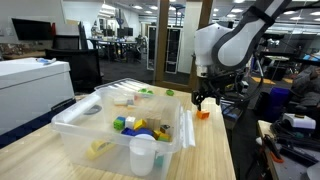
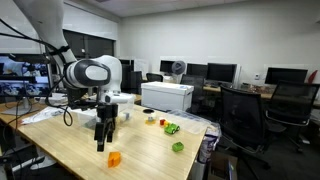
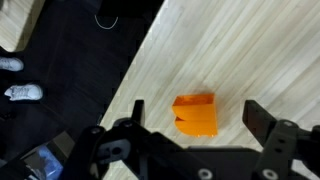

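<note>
My gripper [image 3: 195,125] is open and hangs just above an orange block [image 3: 196,113] that lies on the light wooden table [image 3: 260,50], near the table's edge. The block sits below the two black fingers but is not held. In an exterior view the gripper [image 1: 203,100] is above the orange block [image 1: 203,114], to the right of the clear bin. In an exterior view the gripper [image 2: 104,143] hovers above and a little left of the orange block [image 2: 114,158].
A clear plastic bin [image 1: 70,118] holds several small coloured toys and a white cup [image 1: 143,154] stands at its front. Green toys [image 2: 177,147] lie on the table. A white lidded box [image 2: 167,96], office chairs [image 2: 243,115] and monitors stand around. The dark floor [image 3: 70,70] lies beyond the table edge.
</note>
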Motion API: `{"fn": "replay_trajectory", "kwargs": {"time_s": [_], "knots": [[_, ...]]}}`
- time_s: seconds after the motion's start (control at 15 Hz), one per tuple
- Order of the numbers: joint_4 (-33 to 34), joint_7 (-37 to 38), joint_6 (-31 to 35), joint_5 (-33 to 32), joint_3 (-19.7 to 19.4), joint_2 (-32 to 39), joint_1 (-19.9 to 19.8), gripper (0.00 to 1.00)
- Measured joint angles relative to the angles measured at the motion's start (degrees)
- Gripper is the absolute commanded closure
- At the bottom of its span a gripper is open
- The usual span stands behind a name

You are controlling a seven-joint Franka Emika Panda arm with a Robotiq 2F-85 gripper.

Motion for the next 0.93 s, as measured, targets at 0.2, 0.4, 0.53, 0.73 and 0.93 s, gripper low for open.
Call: {"fn": "replay_trajectory", "kwargs": {"time_s": [0.2,0.4,0.53,0.73,0.93], "knots": [[-1.16,0.08,5.23,0.00,-1.78,2.27,-0.86,0.00],[-0.41,0.08,9.51,0.00,-3.22,5.04,-1.09,0.00],[0.61,0.08,10.97,0.00,-3.69,6.54,-0.99,0.00],[1.99,0.08,11.88,0.00,-4.32,8.42,0.07,0.25],[2.82,0.08,12.17,0.00,-4.74,10.11,2.15,0.44]]}}
